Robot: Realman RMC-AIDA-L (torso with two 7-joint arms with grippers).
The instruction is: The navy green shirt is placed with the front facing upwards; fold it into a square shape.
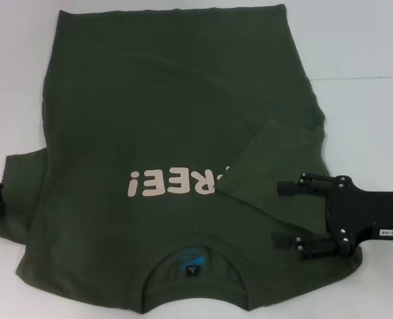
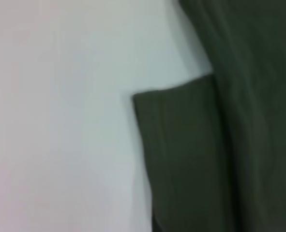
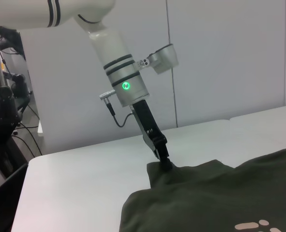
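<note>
The left tool pinches the shirt sleeve; the right tool hovers open, empty. A weak pinch could drop the fold.

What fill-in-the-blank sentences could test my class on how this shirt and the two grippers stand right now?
1. The navy green shirt lies on a ____ table.
2. The sleeve on the robot's ____ side is folded over the chest, hiding the start of the pink print.
3. The right gripper has its fingers ____ above the shirt.
4. The left gripper touches the other ____.

Missing words: white; right; open; sleeve
</note>
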